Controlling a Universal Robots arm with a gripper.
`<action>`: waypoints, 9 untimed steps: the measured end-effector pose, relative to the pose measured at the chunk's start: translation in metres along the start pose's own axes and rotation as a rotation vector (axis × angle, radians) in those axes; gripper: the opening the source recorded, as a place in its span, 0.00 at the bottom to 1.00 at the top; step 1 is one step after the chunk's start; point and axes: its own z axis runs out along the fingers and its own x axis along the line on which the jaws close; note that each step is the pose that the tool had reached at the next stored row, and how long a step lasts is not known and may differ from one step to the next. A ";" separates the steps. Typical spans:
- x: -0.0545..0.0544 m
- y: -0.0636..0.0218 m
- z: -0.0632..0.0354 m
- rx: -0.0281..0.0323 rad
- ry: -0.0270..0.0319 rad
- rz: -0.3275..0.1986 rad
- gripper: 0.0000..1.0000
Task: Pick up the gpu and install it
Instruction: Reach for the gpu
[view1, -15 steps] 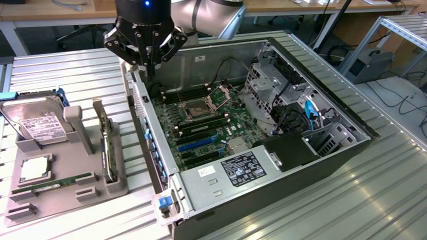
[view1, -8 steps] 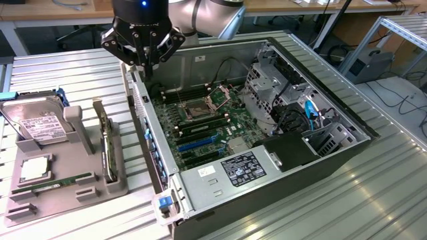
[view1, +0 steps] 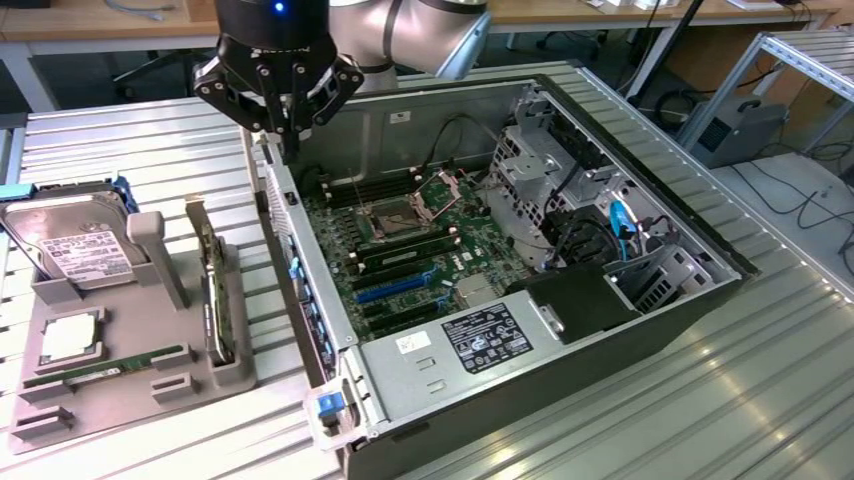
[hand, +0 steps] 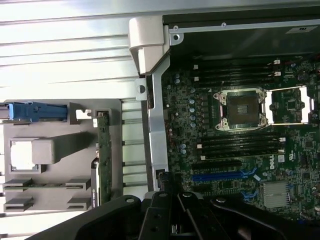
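It looked like a robotics lab. An open computer case (view1: 601, 350) lay on a ribbed metal counter (view1: 134, 150), a robot's claw (view1: 283, 145) hung over the case's edge, a grey parts holder (view1: 114, 395) sat beside it, and wooden desks (view1: 67, 25) and floor cables (view1: 801, 200) lay behind it.

Hard drive (view1: 74, 245) standing in grey holder (view1: 127, 395), slatted metal table (view1: 667, 400).

Open room over motherboard (view1: 400, 250) between case wall (view1: 296, 270) and drive cage (view1: 541, 190); gpu (view1: 210, 290) upright in tray (view1: 120, 400), post (view1: 158, 250) close beside.
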 end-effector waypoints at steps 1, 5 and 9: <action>0.000 0.0000 0.0000 0.0000 0.0000 0.000 0.11; 0.002 -0.0002 -0.0001 0.0000 0.0000 0.000 0.11; 0.004 -0.0003 -0.0001 0.0000 0.0000 0.000 0.11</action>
